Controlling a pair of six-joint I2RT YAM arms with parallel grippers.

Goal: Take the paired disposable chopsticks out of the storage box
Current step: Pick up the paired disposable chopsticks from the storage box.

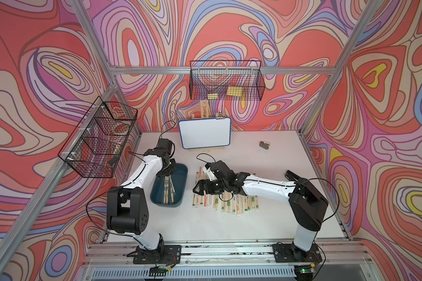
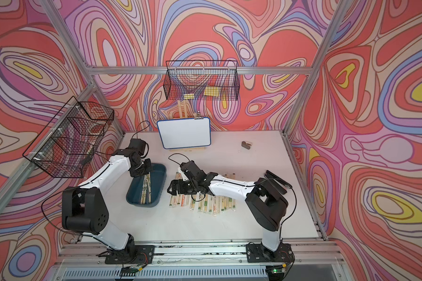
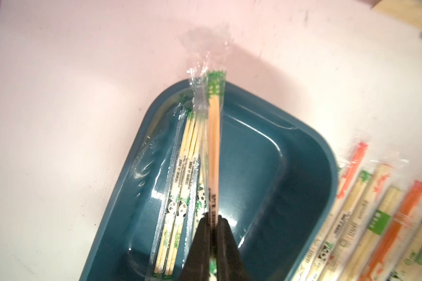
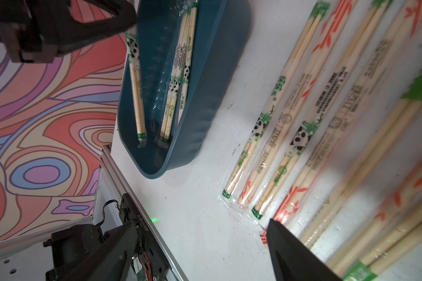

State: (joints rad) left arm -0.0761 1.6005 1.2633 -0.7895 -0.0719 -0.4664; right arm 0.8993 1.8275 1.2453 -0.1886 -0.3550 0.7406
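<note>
One pair of the paired disposable chopsticks (image 3: pixel 214 146) is pinched in your left gripper (image 3: pixel 213 220), whose jaws are nearly together on its printed middle, inside the storage box (image 3: pixel 278 150) near the left edge of the table (image 1: pixel 205 226). The grip sits near the middle, probably so the thin sleeve lifts up and away from the few pairs (image 3: pixel 180 175) lying flat on the box's floor instead of dragging them along. The held pair's green-tipped far end slants toward the box's end wall, and you cannot tell whether it has left the floor. Your right gripper (image 1: pixel 197 188) hangs with jaws wide, holding nothing that shows, just above the row of removed pairs (image 1: pixel 232 204). They lie side by side on the table just right of the box, toward the table's middle, a rank that leaves room for more. On this evidence the job looks mostly done: many pairs are out and only a handful remain in. The lift has to clear the box's rim without the slippery sleeve sliding loose.
</note>
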